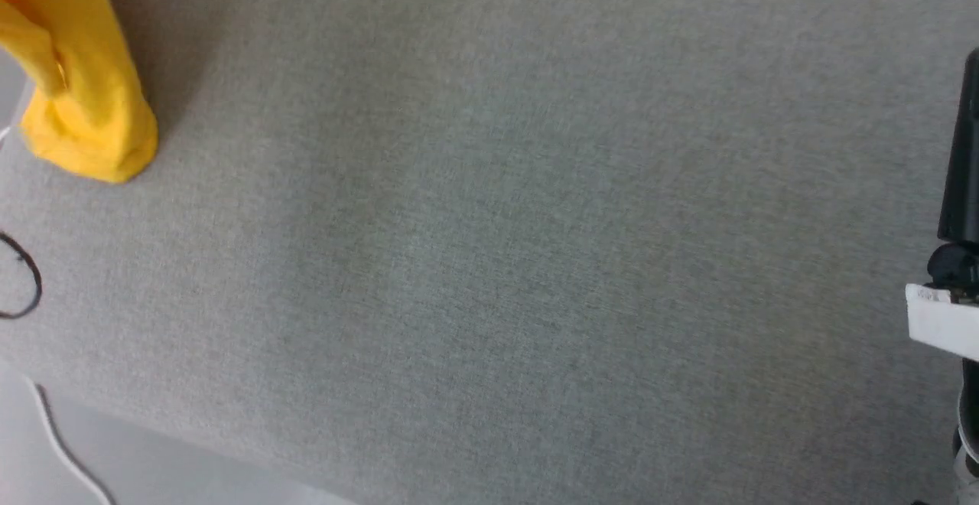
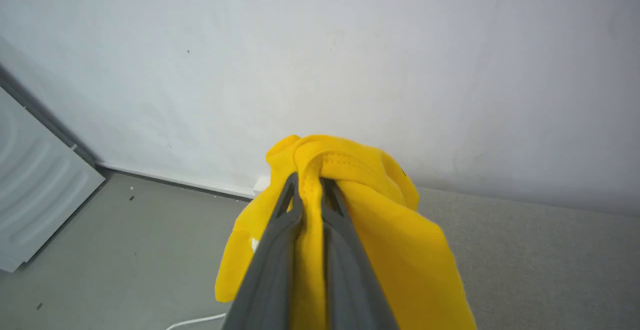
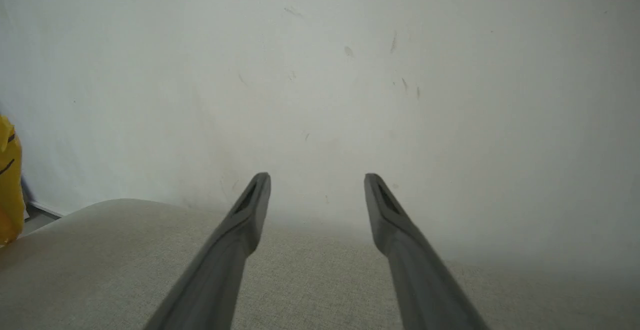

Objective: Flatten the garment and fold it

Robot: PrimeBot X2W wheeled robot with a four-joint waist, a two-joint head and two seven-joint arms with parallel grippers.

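**Jaws: left pinched on the T-shirt, right wide and empty**

Left gripper [image 2: 310,181] is seen closed narrow on a bunched fold of the yellow T-shirt [image 2: 400,255], beside a stitched hem. Right gripper [image 3: 316,182] is held wide apart above the surface, with nothing between its fingers.

The T-shirt is hung as a crumpled column at the left edge of the surface. Whether its lower end touches cannot be settled.

Risks, as judged:
- Several layers may be caught in the one pinch, so spreading could be blocked.
- Cloth could be slid out of so thin a grip when pulled.
- Part of it could be laid over the edge, toward the floor.

Surroundings, by size:
- pale scuffed wall [image 2: 320,45]
- grey woven surface [image 1: 489,229], round-cornered
- grey floor [image 2: 125,240]
- ribbed white panel [image 2: 35,185]
- white cable [image 1: 61,444]
- black cable loop [image 1: 30,283]
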